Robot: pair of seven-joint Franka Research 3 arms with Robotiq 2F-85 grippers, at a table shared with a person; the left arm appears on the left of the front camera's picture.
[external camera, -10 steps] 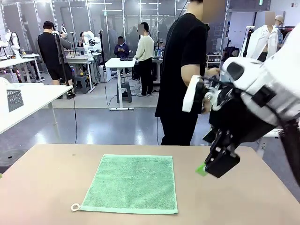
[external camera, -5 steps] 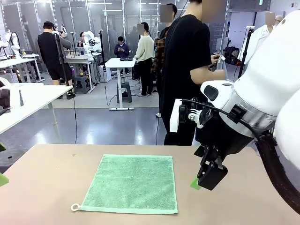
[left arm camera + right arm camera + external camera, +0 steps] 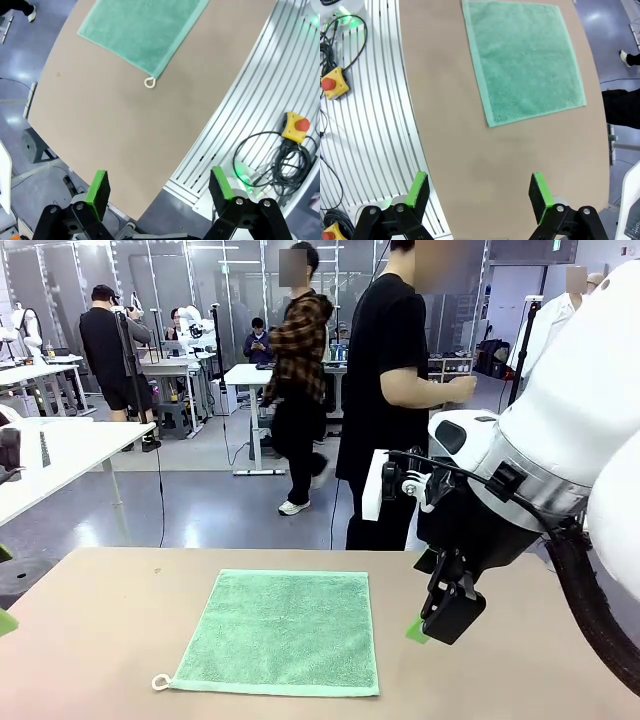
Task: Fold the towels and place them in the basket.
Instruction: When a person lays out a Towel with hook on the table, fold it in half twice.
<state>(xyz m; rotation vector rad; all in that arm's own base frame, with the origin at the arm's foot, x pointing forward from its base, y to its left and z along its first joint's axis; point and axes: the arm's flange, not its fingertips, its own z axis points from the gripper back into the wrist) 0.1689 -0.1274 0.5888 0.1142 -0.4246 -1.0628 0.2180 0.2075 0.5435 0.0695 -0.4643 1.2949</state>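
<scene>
the towel (image 3: 280, 630) is being cut off by the top edge in both wrist views, so it is not showing whole there. the right gripper (image 3: 479, 177) is standing with its jaws wide apart and nothing between them, hanging over bare table (image 3: 100, 640); in the front view its own arm (image 3: 540, 440) is masking most of it, leaving one green pad (image 3: 417, 631) clear, and is also covering the table's 3 o'clock side and part of the person (image 3: 395, 390) in black at the far side. the left gripper (image 3: 159, 175) is likewise spread wide and gripping nothing, hanging over the table's edge; in the front view it is being cropped at 9 o'clock to green slivers. counting: one towel, one white loop (image 3: 160, 681), two grippers, one person at the table, one yellow stop button (image 3: 296, 125) in the left wrist view. the towel is lying flat and unfolded near the table's middle, at 9 o'clock of the right gripper and apart from it. it is looking close to square, so its long axis is hard to tell; its edges are running in line with the table's edges, and the loop corner is pointing to 7 o'clock, toward the robot's left.
</scene>
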